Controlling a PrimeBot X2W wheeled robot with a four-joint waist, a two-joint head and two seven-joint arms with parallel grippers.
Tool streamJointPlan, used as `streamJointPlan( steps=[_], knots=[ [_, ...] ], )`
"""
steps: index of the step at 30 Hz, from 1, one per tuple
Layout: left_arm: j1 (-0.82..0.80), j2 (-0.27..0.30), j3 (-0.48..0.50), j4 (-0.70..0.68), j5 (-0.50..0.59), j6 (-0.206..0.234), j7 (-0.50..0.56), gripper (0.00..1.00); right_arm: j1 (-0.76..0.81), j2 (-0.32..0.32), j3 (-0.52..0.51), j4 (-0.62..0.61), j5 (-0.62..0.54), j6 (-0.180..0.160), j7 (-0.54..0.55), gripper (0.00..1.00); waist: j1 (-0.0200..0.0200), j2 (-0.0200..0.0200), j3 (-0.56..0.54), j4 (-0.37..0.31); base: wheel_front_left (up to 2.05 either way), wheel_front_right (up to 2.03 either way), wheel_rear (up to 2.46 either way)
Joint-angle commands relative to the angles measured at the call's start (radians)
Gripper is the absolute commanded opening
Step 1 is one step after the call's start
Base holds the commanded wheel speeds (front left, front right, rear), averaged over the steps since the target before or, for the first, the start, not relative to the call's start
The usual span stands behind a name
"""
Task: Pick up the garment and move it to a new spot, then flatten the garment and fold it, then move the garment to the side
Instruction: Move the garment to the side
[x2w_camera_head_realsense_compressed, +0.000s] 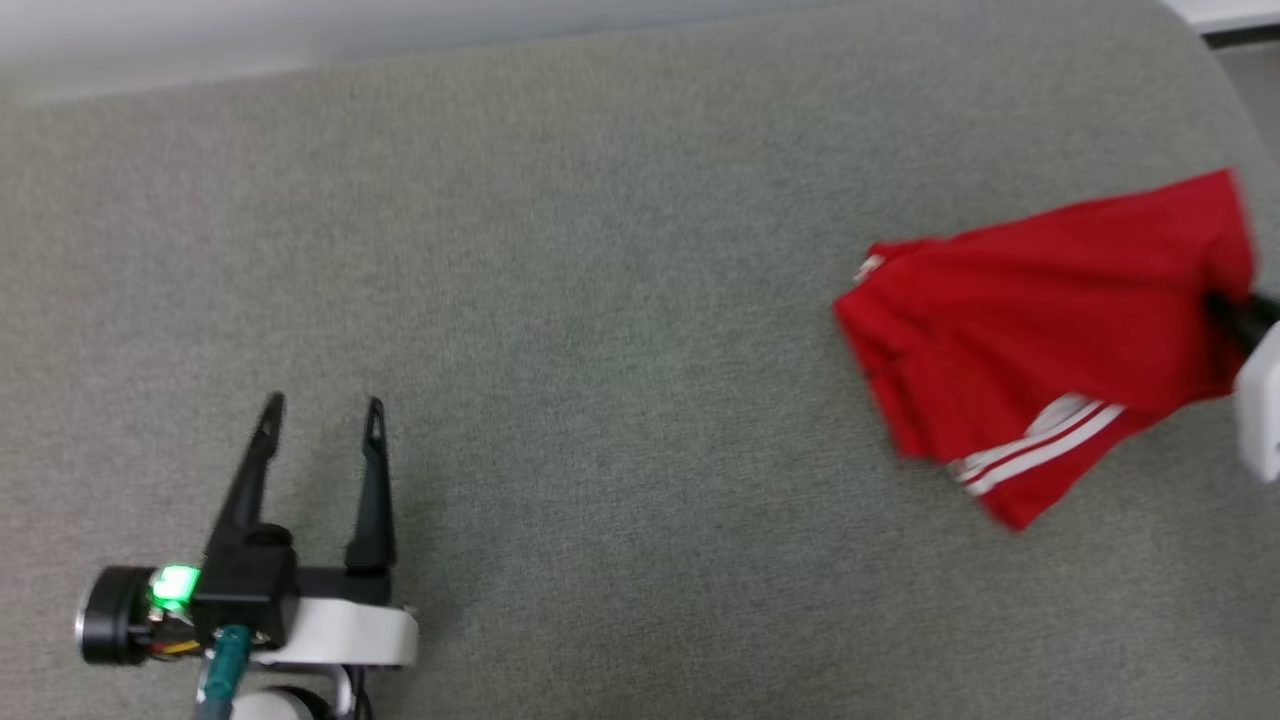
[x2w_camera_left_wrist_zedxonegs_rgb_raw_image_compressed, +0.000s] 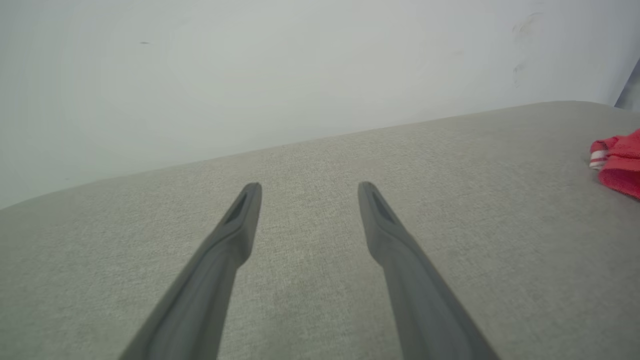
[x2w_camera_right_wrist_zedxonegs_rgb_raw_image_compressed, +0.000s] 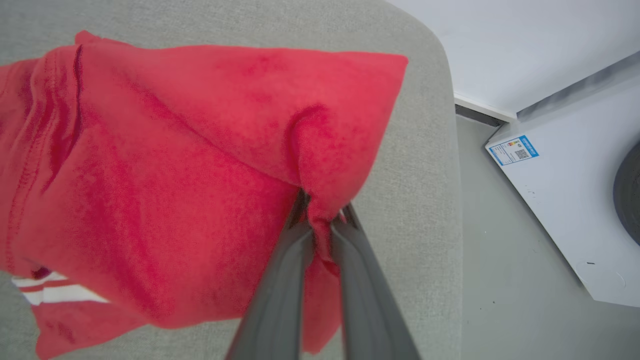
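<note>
Grey fabric surface (x2w_camera_head_realsense_compressed: 600, 300), red garment (x2w_camera_head_realsense_compressed: 1040, 330) bunched — white-striped trim, pinched in right tool (x2w_camera_right_wrist_zedxonegs_rgb_raw_image_compressed: 322, 215)

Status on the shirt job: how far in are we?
Done: hard to say; the garment is bunched, not neatly folded. In hand: right tool shut on a pinch of red cloth near the grey surface's right edge; left tool open, empty. Left: setting it down, probably flattening and folding.

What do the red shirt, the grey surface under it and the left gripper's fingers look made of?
Garment: soft matte knit cloth, fuzzy; it bunches where the right gripper pinches it. Surface: grey woven upholstery-like fabric, fine weave visible. Fingers of the left gripper: dark, matte, smooth; likely plastic or rubber, can't tell.
</note>
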Motion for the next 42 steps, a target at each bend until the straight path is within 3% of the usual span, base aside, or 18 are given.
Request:
streamJointPlan(
  steps=[1,14,21,22,23,29,35,36,42],
  knots=[
    [-0.029,0.014,0.008,-0.010,0.000,0.002,-0.002,1.00,-0.036,-0.011,-0.034,0.019,-0.011,-0.002,-0.008,0.00,-0.0001,0.0000,0.056,0.013,0.00,0.00,0.00],
    [-0.142,0.068,0.038,-0.096,0.004,0.012,-0.002,1.00,-0.174,-0.107,-0.324,0.216,-0.128,-0.002,-0.027,0.00,-0.0001,0.0000,0.283,0.043,0.00,0.00,0.00],
    [-0.155,0.079,0.038,-0.106,0.007,0.023,-0.002,1.00,-0.227,-0.077,-0.371,0.294,-0.165,-0.002,-0.043,0.00,-0.0001,0.0000,0.312,0.050,0.00,0.00,0.00],
    [-0.154,0.078,0.036,-0.106,0.007,0.024,-0.002,1.00,-0.234,-0.070,-0.378,0.303,-0.172,-0.002,-0.051,0.44,-0.0001,0.0000,0.309,0.051,0.00,0.00,0.00],
    [-0.153,0.075,0.032,-0.104,0.006,0.026,-0.002,1.00,-0.234,-0.064,-0.383,0.314,-0.180,-0.002,-0.057,1.00,-0.0001,0.0000,0.303,0.054,0.00,0.00,0.00],
    [-0.126,0.056,0.014,-0.076,-0.006,0.034,-0.002,1.00,-0.210,-0.049,-0.440,0.351,-0.225,-0.002,-0.142,1.00,-0.0001,0.0000,0.213,0.081,0.00,0.00,0.00],
    [-0.069,0.026,-0.005,-0.033,-0.022,0.037,-0.002,1.00,-0.141,-0.040,-0.454,0.290,-0.218,-0.002,-0.295,1.00,-0.0001,0.0000,0.077,0.112,0.00,0.00,0.00],
    [-0.035,0.014,-0.006,-0.015,-0.026,0.038,-0.002,1.00,-0.106,-0.026,-0.441,0.227,-0.210,-0.002,-0.376,1.00,-0.0001,0.0000,0.017,0.129,0.00,0.00,0.00],
    [0.018,-0.005,-0.013,0.009,-0.035,0.030,-0.002,1.00,-0.043,0.068,-0.437,0.082,-0.208,-0.002,-0.503,1.00,-0.0001,0.0000,-0.092,0.167,0.00,0.00,0.00]
  ],
)
